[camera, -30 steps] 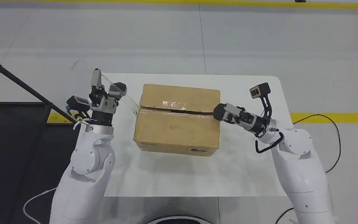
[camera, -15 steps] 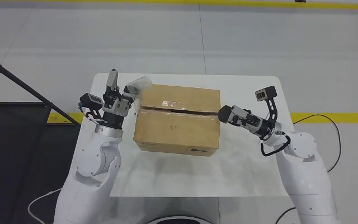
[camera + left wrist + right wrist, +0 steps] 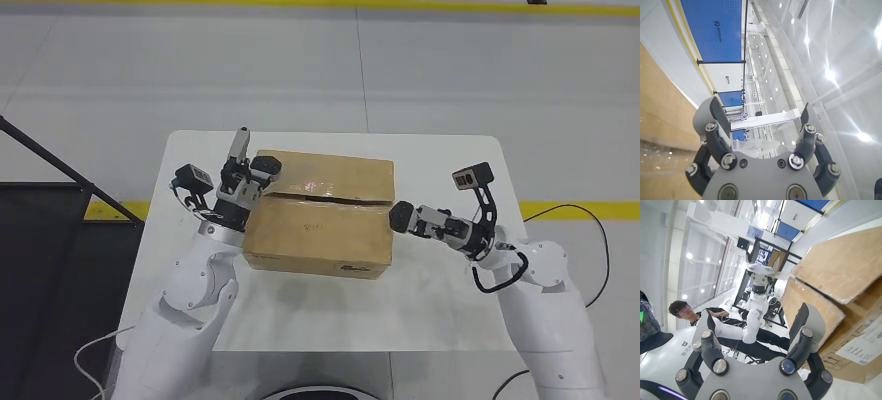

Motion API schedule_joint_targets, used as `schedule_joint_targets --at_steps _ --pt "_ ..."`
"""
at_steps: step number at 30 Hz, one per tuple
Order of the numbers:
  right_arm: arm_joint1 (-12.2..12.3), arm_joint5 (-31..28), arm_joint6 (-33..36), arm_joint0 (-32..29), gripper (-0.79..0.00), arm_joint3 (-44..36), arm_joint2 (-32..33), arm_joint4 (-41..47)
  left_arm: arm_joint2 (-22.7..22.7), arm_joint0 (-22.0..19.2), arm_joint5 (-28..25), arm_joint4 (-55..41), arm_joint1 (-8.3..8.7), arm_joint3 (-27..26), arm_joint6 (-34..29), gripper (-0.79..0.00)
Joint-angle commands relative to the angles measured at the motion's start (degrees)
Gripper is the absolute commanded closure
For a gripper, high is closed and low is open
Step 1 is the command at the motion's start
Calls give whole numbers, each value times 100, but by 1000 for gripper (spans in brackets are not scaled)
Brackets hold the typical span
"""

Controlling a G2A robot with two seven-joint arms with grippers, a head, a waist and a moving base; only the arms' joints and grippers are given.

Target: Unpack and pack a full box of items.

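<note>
The top view looks down from above on the tabletop (image 3: 435,300) and box (image 3: 320,225); the 2 wrist views sit close behind their fingers (image 3: 719,115), tilted up past that same box toward the ceiling (image 3: 829,47).

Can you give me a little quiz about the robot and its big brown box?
1. True or false: the cardboard box lies wide open, flaps up.
2. What does the box stand on? A) the floor B) a white table C) a chair
3. Fill in: the left gripper and right gripper are both ____.
Key: 1 false; 2 B; 3 open.
</note>
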Motion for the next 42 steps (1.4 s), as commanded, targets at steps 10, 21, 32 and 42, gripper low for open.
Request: schedule_joint_targets --at_steps 10,21,32,42 --pt "-28 461 -148 124 -785 -416 -614 -389 290 -288 68 27 -104 316 17 -785" --pt "-108 1016 -223 623 -785 -159 -1209 -289 59 -111 10 -92 -129 90 -78 -785" --pt "-341 923 -895 1045 -785 240 -1990 146 -70 -3 22 -173 -153 17 -240 -785" --pt "-473 658 -785 1353 -785 753 -2292 313 -216 113 -19 -220 -169 -54 -340 -785"
